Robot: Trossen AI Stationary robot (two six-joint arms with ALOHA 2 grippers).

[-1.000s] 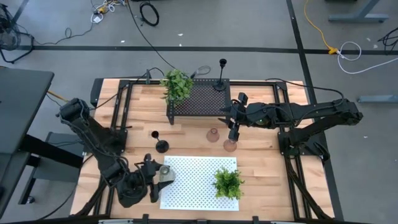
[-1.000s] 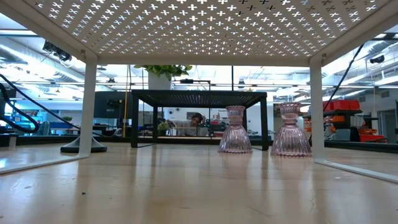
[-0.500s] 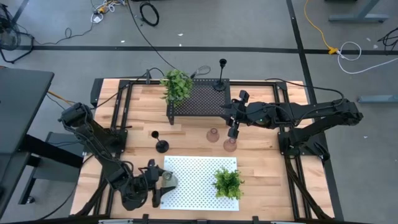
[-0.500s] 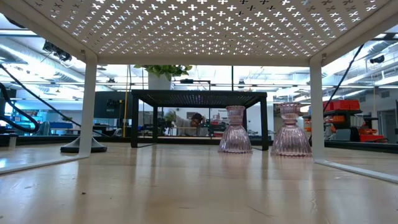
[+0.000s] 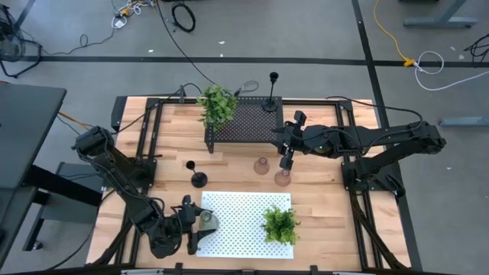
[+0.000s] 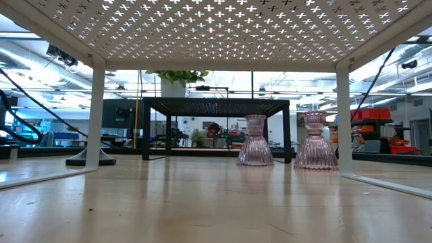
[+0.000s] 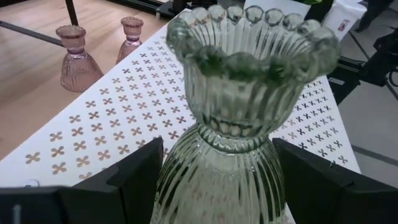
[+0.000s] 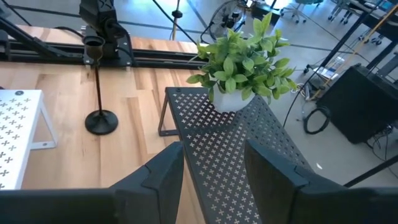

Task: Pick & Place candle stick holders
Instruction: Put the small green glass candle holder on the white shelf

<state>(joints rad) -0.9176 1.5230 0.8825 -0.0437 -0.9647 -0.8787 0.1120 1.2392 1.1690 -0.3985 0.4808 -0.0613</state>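
My left gripper (image 5: pixel 193 222) is shut on the olive-green glass holder (image 7: pixel 239 93) at the left end of the white perforated rack (image 5: pixel 248 225). My right gripper (image 5: pixel 285 150) is open and empty, at the right end of the black mesh rack (image 5: pixel 244 122) and above two pink glass holders (image 5: pixel 261 166) (image 5: pixel 283 178), which stand on their bases on the table. One slim black holder (image 5: pixel 197 177) stands on the table. Another slim black holder (image 5: pixel 271 99) stands on the mesh rack. My left gripper pinches the green holder's ribbed lower body (image 7: pixel 186 180) between its two fingers (image 7: pixel 134 180), one on each side. The fingers come roughly level from the table's left. The holder stands upright, cup up, over the white rack; whether its base rests there is hidden.
A leafy plant (image 5: pixel 218 105) stands on the mesh rack's left end, and another plant (image 5: pixel 280 224) stands on the white rack's right part. Bare wood lies at the table's left and right sides. The low view looks under the white rack (image 6: pixel 216 30) at the pink holders (image 6: pixel 255 142).
My left gripper has shifted a little down and toward the table's near edge with the green holder, which stays upright.
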